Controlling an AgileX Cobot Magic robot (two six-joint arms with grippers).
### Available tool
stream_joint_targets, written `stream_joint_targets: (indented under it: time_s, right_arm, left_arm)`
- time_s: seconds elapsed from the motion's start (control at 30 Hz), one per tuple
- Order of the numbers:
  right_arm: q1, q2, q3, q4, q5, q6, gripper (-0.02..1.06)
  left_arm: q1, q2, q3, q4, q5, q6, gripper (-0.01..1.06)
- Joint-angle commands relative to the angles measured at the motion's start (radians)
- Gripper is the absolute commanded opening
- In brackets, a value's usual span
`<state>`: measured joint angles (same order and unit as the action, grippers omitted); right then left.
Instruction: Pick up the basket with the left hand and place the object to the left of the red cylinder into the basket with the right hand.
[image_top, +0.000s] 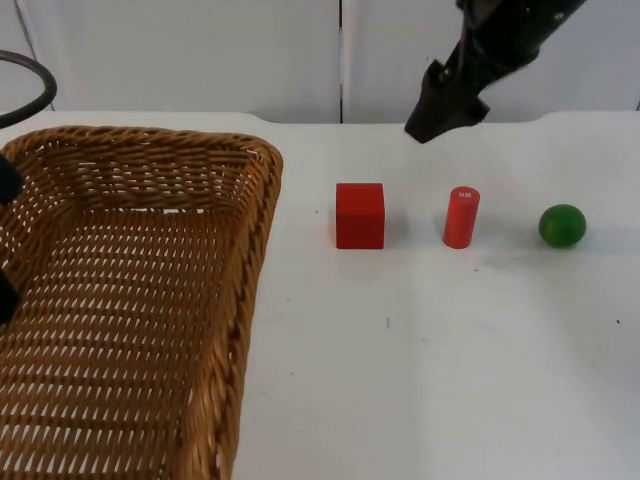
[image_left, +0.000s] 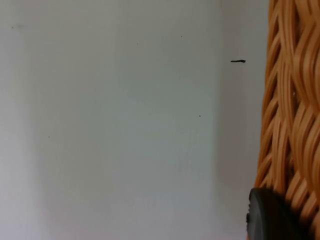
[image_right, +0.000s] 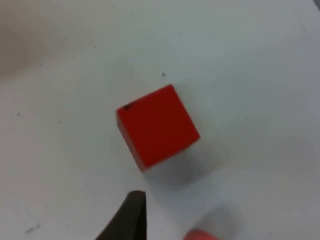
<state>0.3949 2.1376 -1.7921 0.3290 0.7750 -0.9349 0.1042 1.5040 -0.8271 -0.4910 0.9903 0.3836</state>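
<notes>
A large woven wicker basket sits at the table's left, its rim seen close in the left wrist view. My left gripper is at the basket's left rim, shut on it, with a black fingertip against the weave. A red cube stands upright to the left of the red cylinder. My right gripper hangs above the table behind the gap between the two, clear of both. The right wrist view looks down on the cube, with the cylinder's top beside it.
A green ball lies to the right of the cylinder. The grey partition wall closes off the back of the white table. Bare table lies in front of the three objects.
</notes>
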Motion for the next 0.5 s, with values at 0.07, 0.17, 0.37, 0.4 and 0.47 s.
stream_joint_targets:
  time_s: [0.07, 0.17, 0.37, 0.4, 0.47]
  right_arm:
    - [0.010, 0.049, -0.040, 0.095, 0.006, -0.116, 1.05]
    - [0.010, 0.092, -0.075, 0.108, 0.013, -0.145, 1.05]
    - [0.010, 0.204, -0.197, 0.140, 0.100, -0.183, 1.05]
    - [0.010, 0.228, -0.230, 0.145, 0.125, -0.183, 1.05]
    - [0.010, 0.270, -0.283, 0.145, 0.147, -0.183, 1.05]
  left_arm:
    - [0.003, -0.008, -0.006, -0.031, 0.020, 0.002, 0.00]
    - [0.003, -0.008, -0.006, -0.032, 0.024, 0.002, 0.00]
    - [0.003, -0.008, -0.006, -0.042, 0.024, 0.002, 0.00]
    - [0.003, -0.008, -0.006, -0.044, 0.024, 0.002, 0.00]
    - [0.003, -0.008, -0.006, -0.048, 0.024, 0.002, 0.00]
